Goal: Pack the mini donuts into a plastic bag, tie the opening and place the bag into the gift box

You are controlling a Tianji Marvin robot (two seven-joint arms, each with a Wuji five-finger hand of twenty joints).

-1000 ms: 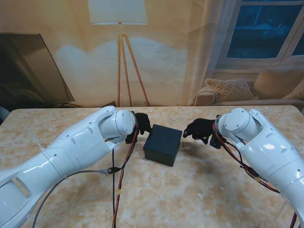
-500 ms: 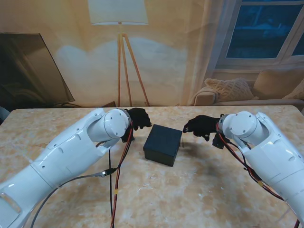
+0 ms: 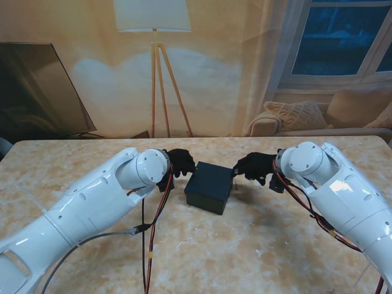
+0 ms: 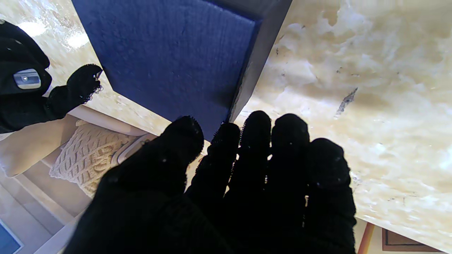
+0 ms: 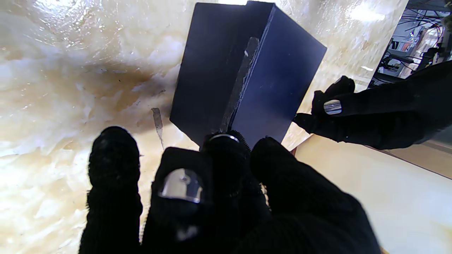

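A dark, closed gift box (image 3: 210, 185) sits mid-table. My left hand (image 3: 181, 161), in a black glove, hovers at the box's far left corner with its fingers stretched out side by side, holding nothing. The left wrist view shows those fingers (image 4: 254, 141) just short of the box's corner (image 4: 169, 53). My right hand (image 3: 254, 166) reaches the far right corner. In the right wrist view its fingertips (image 5: 222, 141) rest at the lid seam on the box's (image 5: 247, 70) corner edge, thumb on the other face. No donuts or bag show in any view.
The marble table (image 3: 257, 245) stretches around the box. Red and black cables (image 3: 153, 214) hang from my left arm down to the table, nearer to me than the box. A floor lamp (image 3: 160, 79) and a sofa (image 3: 318, 119) stand beyond the far edge.
My right hand has slid left until its fingertips meet the box's corner. My left hand has moved slightly closer to the box's left corner. The box has not moved.
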